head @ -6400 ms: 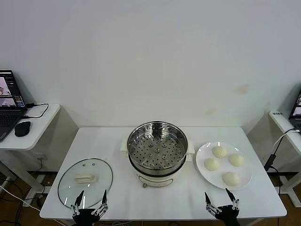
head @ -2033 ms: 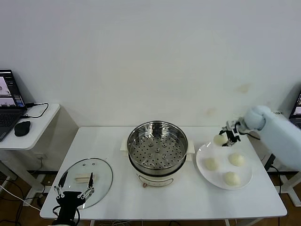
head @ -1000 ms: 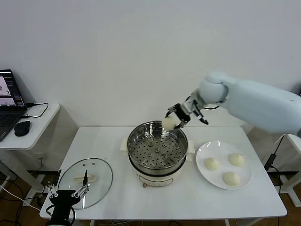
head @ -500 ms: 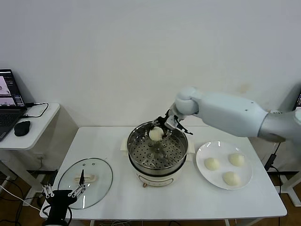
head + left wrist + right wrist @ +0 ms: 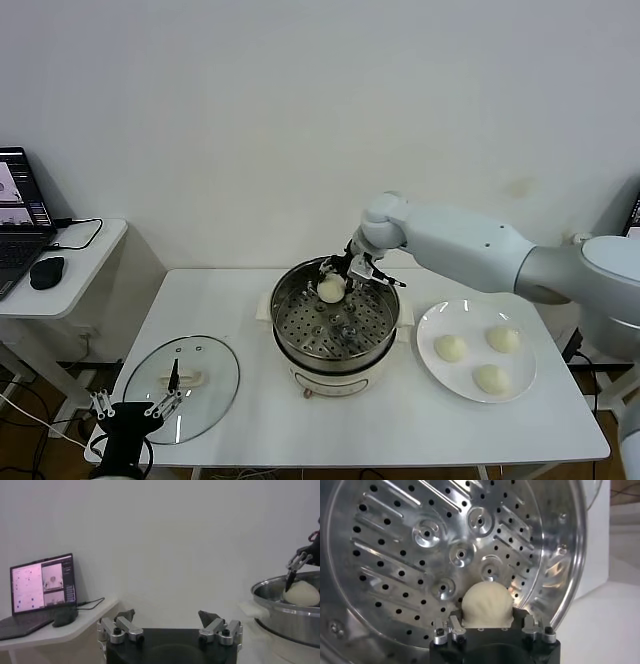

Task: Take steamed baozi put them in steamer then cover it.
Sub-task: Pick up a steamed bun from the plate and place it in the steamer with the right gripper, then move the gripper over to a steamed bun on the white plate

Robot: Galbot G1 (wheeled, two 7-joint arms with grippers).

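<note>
My right gripper (image 5: 337,281) is opening to let go of one cream-white baozi (image 5: 331,289) at the back of the steel steamer (image 5: 336,322). In the right wrist view the baozi (image 5: 486,605) sits between the fingers just above the perforated tray (image 5: 445,555). Three more baozi (image 5: 452,348) lie on the white plate (image 5: 430,372) at the right. The glass cover (image 5: 182,388) with its cream handle lies flat on the table at the left. My left gripper (image 5: 134,412) is open and empty at the table's front edge, by the cover.
A side table (image 5: 60,270) at the far left carries a laptop (image 5: 20,215) and mouse (image 5: 47,272). The white table (image 5: 350,430) has bare room in front of the steamer. The wall stands close behind.
My right gripper has carried the baozi from the plate to over the steamer and lowered it slightly toward the tray. The left gripper has risen and shifted a little to the side.
</note>
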